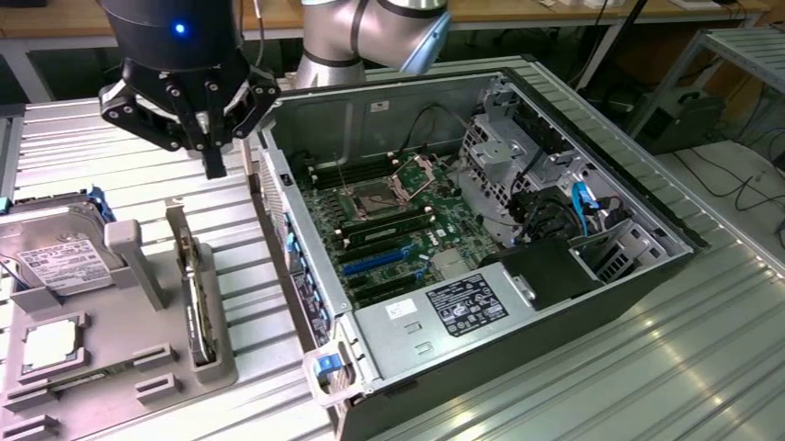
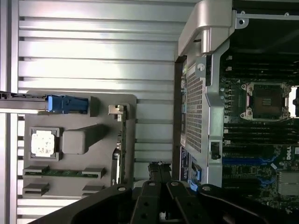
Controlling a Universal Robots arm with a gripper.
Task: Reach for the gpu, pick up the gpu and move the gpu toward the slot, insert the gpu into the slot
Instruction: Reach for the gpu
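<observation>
The task is at its very start. The gpu (image 1: 197,296), a thin dark circuit card with a brownish face, stands on edge in a groove of the grey plastic holder tray (image 1: 123,317) at the exterior view's left, and nothing touches it. The black gripper (image 1: 215,165) hangs above the far end of that tray, near the left wall of the case. Its fingers are pressed together and hold nothing. Reaching, lifting, carrying and inserting are all left to do.

The tray also carries the boxy silver hard drive with a white label (image 1: 50,262) at its far left, and the small square silver processor chip (image 1: 54,344) nearer. A thin green strip (image 2: 63,172) in the wrist view may be a memory stick, though I cannot be sure. To the right, the open grey metal computer case (image 1: 356,119) holds the green circuit board (image 1: 448,230). Its long blue plastic slot (image 1: 374,264) lies empty, as does the square metal-framed processor socket (image 1: 370,197).
</observation>
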